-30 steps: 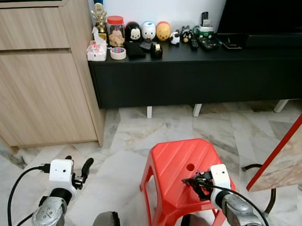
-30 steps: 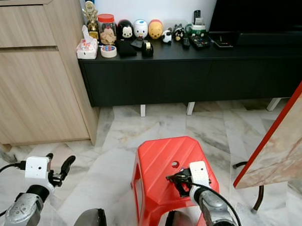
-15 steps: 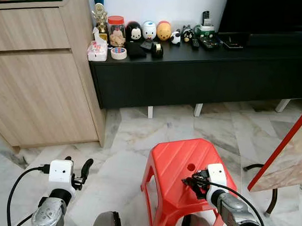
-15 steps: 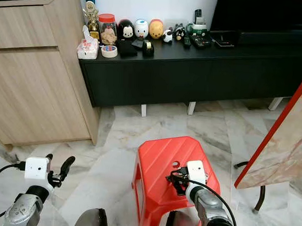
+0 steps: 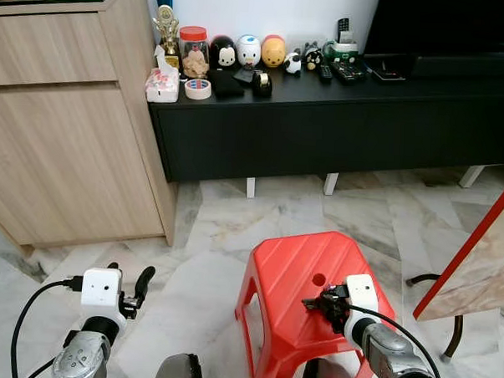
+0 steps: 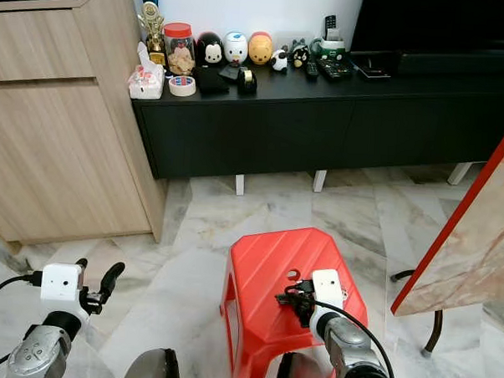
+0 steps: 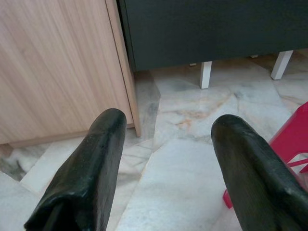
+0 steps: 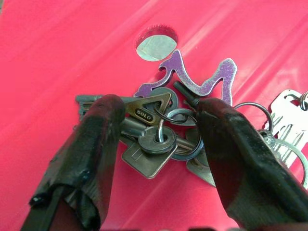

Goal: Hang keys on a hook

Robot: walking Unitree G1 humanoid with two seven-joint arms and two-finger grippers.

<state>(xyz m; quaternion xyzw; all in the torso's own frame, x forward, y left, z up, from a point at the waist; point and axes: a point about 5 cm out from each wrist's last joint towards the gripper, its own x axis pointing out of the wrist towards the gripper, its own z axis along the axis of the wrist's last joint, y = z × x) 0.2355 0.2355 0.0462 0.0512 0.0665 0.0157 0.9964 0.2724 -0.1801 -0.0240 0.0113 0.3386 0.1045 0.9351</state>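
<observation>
Since a second ago the right end effector has edged a little lower and nearer over the red plastic stool, while the left end effector has stayed put above the marble floor, fingers spread and holding nothing.

On the stool top, just beside its round hole, lies the bunch of keys: several keys on linked rings with a purple cut-out fob and a triangular tag. The right end effector's two black fingers stand apart on either side of the bunch, straddling it without pinching it, so the step in hand looks like the pick-up itself. My judgement is that the next move calls for closing squarely on the thick knot of rings and keys, since the flat pieces lie flush on slick plastic and could slide or be only partly caught.

Around the stool, a pale wood cabinet meets a long black TV console crowded with round figurines, a jar, tape and remotes. No hook can be made out.
</observation>
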